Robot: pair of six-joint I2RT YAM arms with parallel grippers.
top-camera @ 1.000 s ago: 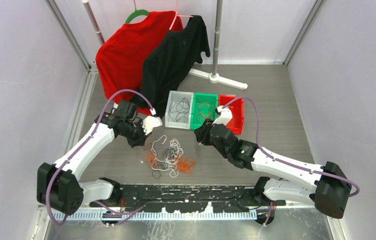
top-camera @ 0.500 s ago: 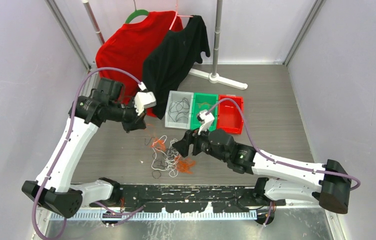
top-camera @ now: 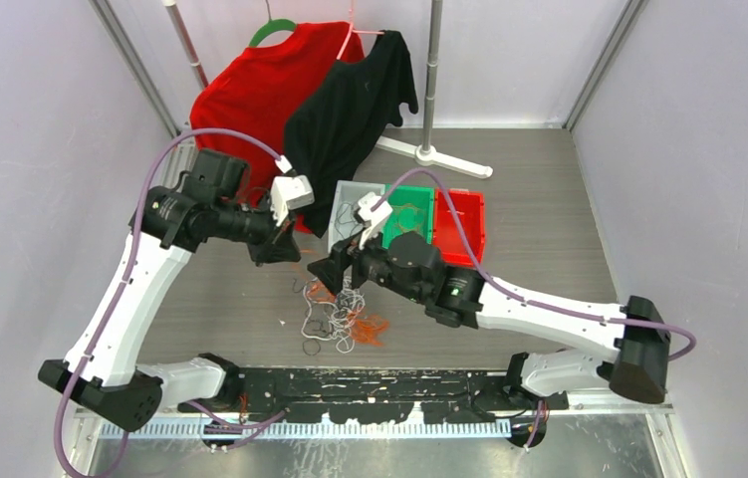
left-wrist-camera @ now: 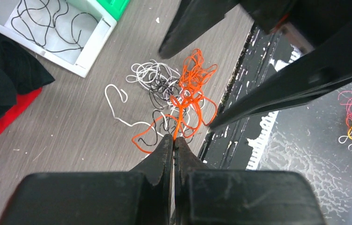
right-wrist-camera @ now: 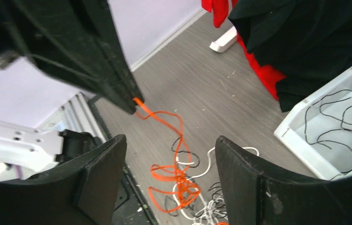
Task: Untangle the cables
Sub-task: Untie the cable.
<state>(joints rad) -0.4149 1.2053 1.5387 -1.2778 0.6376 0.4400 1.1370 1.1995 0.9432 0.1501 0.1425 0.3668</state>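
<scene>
The cables [top-camera: 335, 317] lie in a loose tangle of orange, white and black cords on the grey table, in front of the bins. My left gripper [top-camera: 285, 254] is shut on an orange cable [left-wrist-camera: 190, 93], which hangs loosely from its closed tips [left-wrist-camera: 174, 137] down toward the tangle. My right gripper [top-camera: 328, 271] hovers over the tangle's far side, open, with nothing between its fingers [right-wrist-camera: 169, 140]. Below it in the right wrist view are the orange cable [right-wrist-camera: 176, 171] and white and black loops. More black cables [left-wrist-camera: 52, 18] lie in the white bin.
The white bin [top-camera: 342, 191], a green bin [top-camera: 411, 204] and a red bin [top-camera: 461, 227] stand in a row behind the tangle. A red shirt [top-camera: 245, 100] and a black shirt [top-camera: 350, 110] hang on a rack at the back. The rack's base [top-camera: 439, 157] rests on the table.
The right arm swung left from the bins to above the tangle and its gripper opened. The left gripper rose and drew back toward the rack, pulling the orange cable up.
</scene>
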